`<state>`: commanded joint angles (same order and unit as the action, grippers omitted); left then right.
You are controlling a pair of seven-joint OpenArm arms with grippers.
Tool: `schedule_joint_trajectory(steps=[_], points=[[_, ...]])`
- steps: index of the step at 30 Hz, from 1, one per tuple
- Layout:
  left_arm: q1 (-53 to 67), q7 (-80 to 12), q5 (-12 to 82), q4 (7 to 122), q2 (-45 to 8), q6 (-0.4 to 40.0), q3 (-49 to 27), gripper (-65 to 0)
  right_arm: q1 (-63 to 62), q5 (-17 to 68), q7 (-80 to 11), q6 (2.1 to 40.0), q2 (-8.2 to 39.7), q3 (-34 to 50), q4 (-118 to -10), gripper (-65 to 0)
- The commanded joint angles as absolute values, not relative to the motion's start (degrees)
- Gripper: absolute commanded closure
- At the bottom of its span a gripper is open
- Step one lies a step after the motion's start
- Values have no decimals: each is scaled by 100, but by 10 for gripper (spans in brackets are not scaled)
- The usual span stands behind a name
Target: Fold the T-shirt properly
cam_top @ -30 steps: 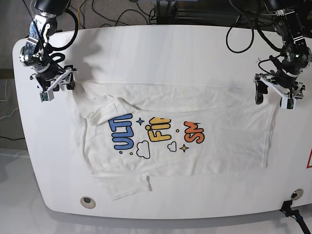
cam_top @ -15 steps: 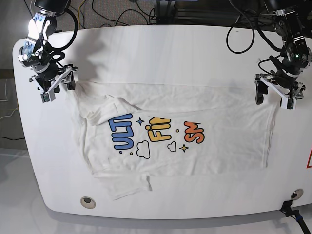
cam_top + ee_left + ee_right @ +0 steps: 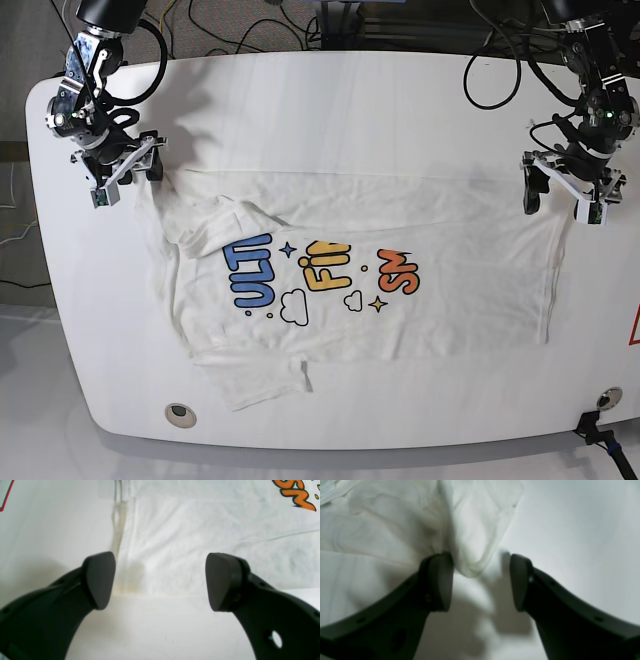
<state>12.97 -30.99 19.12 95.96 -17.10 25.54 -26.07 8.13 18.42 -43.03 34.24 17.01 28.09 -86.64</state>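
The white T-shirt (image 3: pixel 440 240) lies partly folded on the white table (image 3: pixel 330 110), its far side over part of the print of blue, yellow and orange letters. Its left side and lower-left sleeve are rumpled. My right gripper (image 3: pixel 126 182) is open at the shirt's upper-left corner. In the right wrist view a bunched fold of the shirt (image 3: pixel 472 542) sits between the open fingers of the right gripper (image 3: pixel 480 580), against the left pad. My left gripper (image 3: pixel 560 205) is open over the shirt's upper-right corner. In the left wrist view the left gripper (image 3: pixel 160 582) straddles that corner of the shirt (image 3: pixel 190 535), holding nothing.
Cables (image 3: pixel 250 30) run behind the table's far edge. A round grommet (image 3: pixel 180 412) sits near the front-left edge. A red marking (image 3: pixel 633 328) is at the right edge and a black fitting (image 3: pixel 600 428) at the front-right corner.
My right gripper has shifted slightly right and toward the shirt's upper-left corner. The left gripper and the shirt have not visibly moved.
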Motion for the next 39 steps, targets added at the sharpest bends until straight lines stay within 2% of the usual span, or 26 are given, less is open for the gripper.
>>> schedule_joint_trajectory(steps=[14,19,23,24,35,39], points=[[1288,-3099,1912,9596,-1719,2554,-2615,-532,708,1859,-4303,3424,1692,2457,-8673,-341],[1288,-3099,1912,9596,-1719,2554,-2615,-532,681,1859,-4303,3424,1692,2475,-8673,-215],[1270,-3099,1912,9596,-1719,2554,-2615,-532,681,1833,-4303,3415,1701,2484,-8673,-15],[1262,-3099,1912,9587,-1719,2554,-2615,-532,681,1833,-4303,3415,1701,2484,-8673,0],[848,-3099,1956,8426,-1736,2571,-3011,-533,681,1824,-4303,3407,1701,2492,-8673,0],[752,-3108,1956,8101,-1710,3002,-3037,-533,690,1842,-4303,3407,1701,2466,-8673,0]])
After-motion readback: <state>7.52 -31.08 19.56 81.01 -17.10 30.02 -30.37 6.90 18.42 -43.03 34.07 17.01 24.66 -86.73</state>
